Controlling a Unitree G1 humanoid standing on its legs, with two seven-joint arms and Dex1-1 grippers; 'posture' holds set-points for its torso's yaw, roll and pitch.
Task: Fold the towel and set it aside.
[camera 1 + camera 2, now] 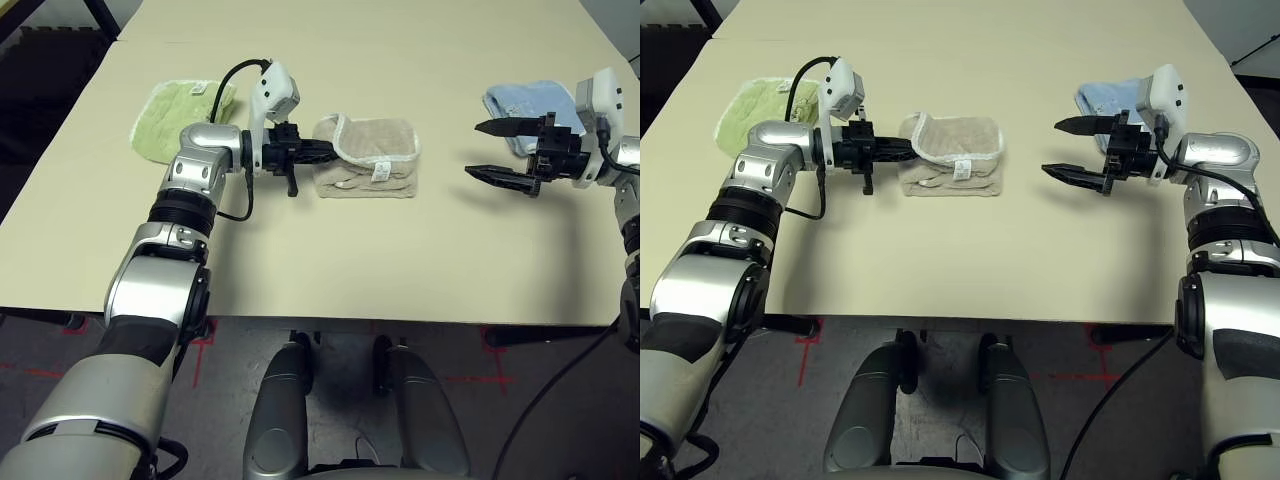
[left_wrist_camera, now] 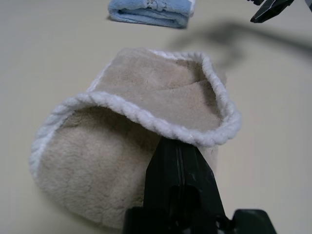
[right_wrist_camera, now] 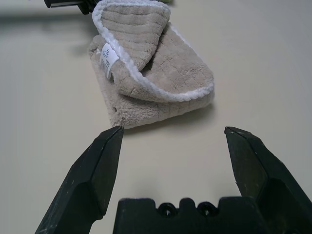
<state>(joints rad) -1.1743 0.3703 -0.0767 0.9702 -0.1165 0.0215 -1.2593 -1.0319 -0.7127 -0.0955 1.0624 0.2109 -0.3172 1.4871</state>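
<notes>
The beige towel [image 1: 368,158] with white stitched edging lies folded in a small bundle at the table's middle, a white label on its front. My left gripper [image 1: 328,151] is shut on the towel's left edge, lifting the white-edged top layer [image 2: 146,122] a little off the rest. Well to the right of the towel, my right gripper [image 1: 492,150] hovers open and empty, its fingers [image 3: 97,165] spread wide and pointing at the towel [image 3: 156,73].
A light green folded cloth [image 1: 180,118] lies at the back left, behind my left forearm. A light blue folded cloth [image 1: 530,105] lies at the back right, just behind my right gripper. The tan table [image 1: 350,260] has open room in front.
</notes>
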